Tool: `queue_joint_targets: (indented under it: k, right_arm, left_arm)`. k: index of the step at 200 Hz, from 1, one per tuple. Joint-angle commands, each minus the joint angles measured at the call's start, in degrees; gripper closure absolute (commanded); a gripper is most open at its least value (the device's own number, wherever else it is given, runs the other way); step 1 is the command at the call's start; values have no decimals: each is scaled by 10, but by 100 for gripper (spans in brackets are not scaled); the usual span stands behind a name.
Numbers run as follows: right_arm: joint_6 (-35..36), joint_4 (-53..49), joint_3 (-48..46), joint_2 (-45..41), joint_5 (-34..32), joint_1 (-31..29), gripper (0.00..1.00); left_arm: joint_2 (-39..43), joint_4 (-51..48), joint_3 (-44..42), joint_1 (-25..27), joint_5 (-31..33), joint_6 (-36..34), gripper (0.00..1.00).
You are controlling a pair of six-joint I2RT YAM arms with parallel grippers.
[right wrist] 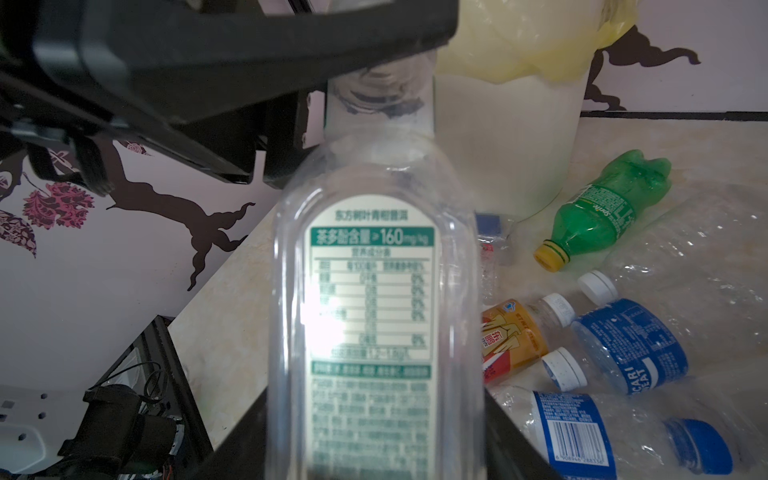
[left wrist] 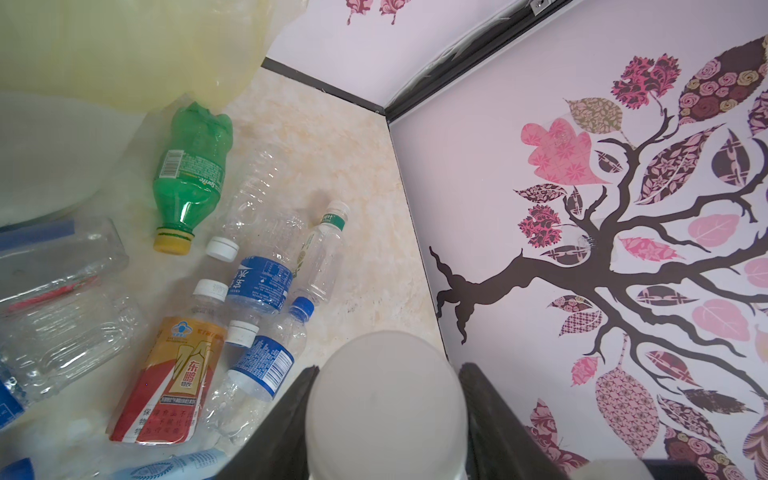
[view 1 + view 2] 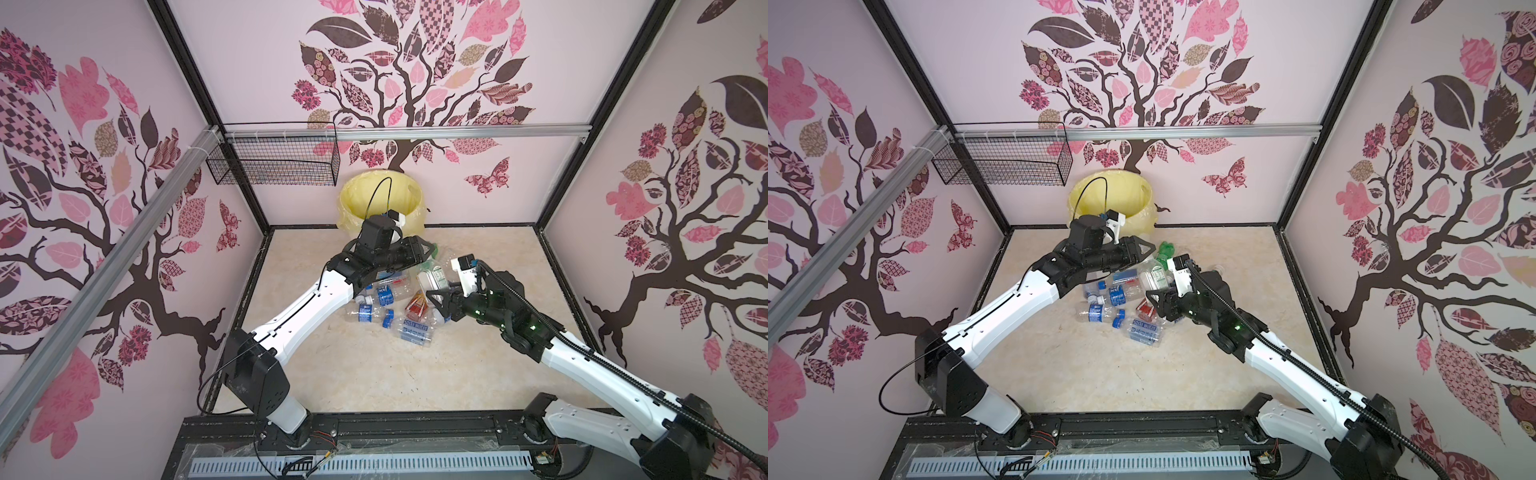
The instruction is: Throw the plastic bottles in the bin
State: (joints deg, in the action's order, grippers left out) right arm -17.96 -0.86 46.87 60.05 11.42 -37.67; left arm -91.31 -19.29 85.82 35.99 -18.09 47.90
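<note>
Trouble, if it comes, starts at the clear bottle (image 1: 374, 270) with the green-and-white label, held just in front of the bin (image 1: 498, 145) and, as far as I can judge, lifted off the tabletop (image 3: 374, 374). My right end effector (image 1: 376, 419) pinches its body. My left end effector (image 2: 388, 368) has its jaws pressed against both sides of a white rounded end, which I take to be this bottle's cap end (the right wrist view shows that end effector lying across the neck). How firm the left pinch is, I cannot tell.

Two grips on one thin bottle is the risk. If either arm pulls or twists before the other lets go, the plastic may buckle, or the smooth cap end may squirt out.

A dropped bottle would land among the other plastic bottles (image 3: 384, 296) lying in front of the bin and could send the round ones rolling away from it. Both arms crowd that same spot, so a careless swing could knock them together.

Further out, the bin stands far taller than a bottle, and its loose yellow bag (image 1: 519, 41) drapes over the rim. A low toss would strike the wall or snag the bag.
</note>
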Motion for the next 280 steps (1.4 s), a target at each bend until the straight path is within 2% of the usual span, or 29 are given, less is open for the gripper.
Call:
queue_joint_targets:
  k: [1, 16, 24, 44, 96, 119, 151, 188, 215, 249, 280]
  right_arm:
    - [1, 12, 34, 5, -3, -7, 55]
    - [2, 9, 36, 3, -9, -7, 51]
    - [2, 6, 38, 2, -14, -8, 45]
    - [1, -7, 48, 1, -27, -8, 39]
    - [-18, -27, 73, 6, -73, -8, 1]
    - [-28, -50, 105, 20, -93, -8, 0]
    - [-29, -82, 153, 38, -140, -8, 0]
    - [-20, -122, 240, 75, -143, -8, 0]
    - [-18, -148, 302, 100, -137, -8, 0]
    - [-16, -164, 351, 112, -132, -11, 0]
    - [-9, -165, 357, 107, -137, -11, 0]
  left_arm:
    - [-1, 17, 17, 2, 5, -1, 54]
    - [3, 17, 14, 2, 8, -2, 61]
    - [7, 18, 13, 3, 14, -4, 63]
    - [21, 14, 7, 3, 38, -13, 67]
    - [47, -15, 20, -7, 131, -38, 69]
    - [51, -34, 51, -9, 182, -64, 69]
    - [66, -26, 90, -11, 286, -120, 68]
    - [59, -6, 156, -14, 367, -197, 67]
    - [51, 39, 197, -14, 418, -278, 67]
    - [23, 99, 279, -14, 460, -411, 68]
    - [8, 154, 338, -14, 457, -481, 68]
